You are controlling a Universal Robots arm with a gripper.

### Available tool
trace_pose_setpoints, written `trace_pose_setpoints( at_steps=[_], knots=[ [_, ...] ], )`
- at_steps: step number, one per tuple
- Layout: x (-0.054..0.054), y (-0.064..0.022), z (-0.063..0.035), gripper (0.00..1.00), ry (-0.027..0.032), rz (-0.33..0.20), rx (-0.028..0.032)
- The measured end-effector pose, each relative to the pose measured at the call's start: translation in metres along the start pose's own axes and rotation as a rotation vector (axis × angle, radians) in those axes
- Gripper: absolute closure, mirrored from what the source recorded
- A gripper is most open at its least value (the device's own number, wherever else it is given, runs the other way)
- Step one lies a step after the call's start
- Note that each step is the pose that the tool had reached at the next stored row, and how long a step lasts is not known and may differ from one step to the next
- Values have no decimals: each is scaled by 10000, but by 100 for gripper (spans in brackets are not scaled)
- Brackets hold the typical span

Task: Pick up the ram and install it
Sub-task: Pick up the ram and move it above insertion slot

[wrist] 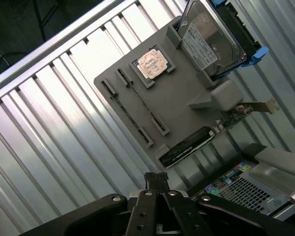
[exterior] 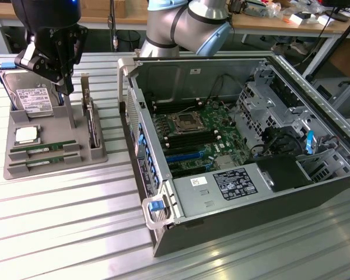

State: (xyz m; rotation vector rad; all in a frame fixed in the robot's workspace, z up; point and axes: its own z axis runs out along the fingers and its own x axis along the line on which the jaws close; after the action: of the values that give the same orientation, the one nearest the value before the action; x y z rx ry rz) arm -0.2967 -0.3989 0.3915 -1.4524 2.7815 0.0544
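Hovering over the grey tray on the slatted metal desk, the claw has its fingers drawn together to a narrow point with nothing gripped between them. Two ram sticks sit below the claw in the tray's two parallel holders, green boards with pale labels in the exterior view and thin edge-on lines in the wrist view; the claw is above them, not touching either. Square silver processor rests in its recess just beside the ram sticks, also under the claw and apart from it. Hard drive leans in the tray's end rack, close beside the claw's fingers in the exterior view. Card with a metal bracket stands on edge in the tray's side slot, next to an upright grey post almost directly beneath the fingertips. Open computer case lies on the desk beside the tray, well apart from the claw; its motherboard is exposed, with long dark memory slots on either side of the processor socket. Arm's silver elbow is behind the case's rear edge.
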Motion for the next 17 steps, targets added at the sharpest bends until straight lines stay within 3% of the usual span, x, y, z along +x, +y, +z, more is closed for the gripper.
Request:
trace_pose_setpoints(
  at_steps=[17],
  knots=[
    [0, 0, 0, 89, 53, -1156, -8]
  ],
)
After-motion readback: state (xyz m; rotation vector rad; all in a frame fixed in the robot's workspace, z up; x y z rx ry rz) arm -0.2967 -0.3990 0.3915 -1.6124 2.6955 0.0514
